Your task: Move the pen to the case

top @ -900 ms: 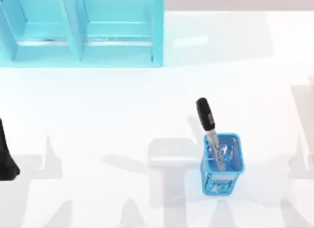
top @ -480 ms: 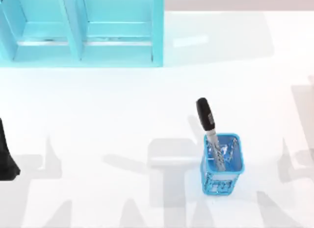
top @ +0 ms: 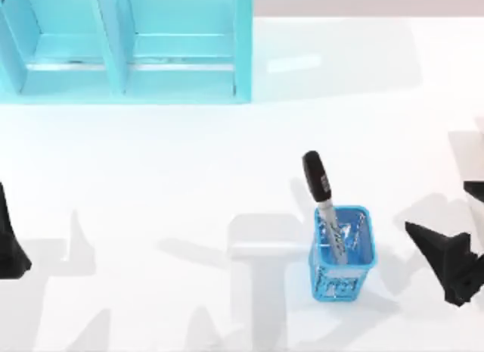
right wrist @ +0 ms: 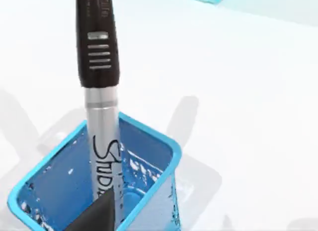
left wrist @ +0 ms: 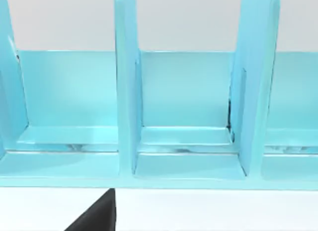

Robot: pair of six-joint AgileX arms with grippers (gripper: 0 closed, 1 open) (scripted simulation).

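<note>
The right tool (top: 451,263) is sitting at the right edge of the table (top: 189,178), just beside the blue mesh holder (top: 342,255); whether it is wide or narrow cannot be told. The pen (top: 323,201) is standing tilted in that holder, black cap uppermost, leaning toward the turquoise case (top: 125,45) at the table's far left. The left tool (top: 9,242) is idling at the left edge. Risk judged: a side approach is liable to knock the light holder over, or to pinch the glossy cap and slip
</note>
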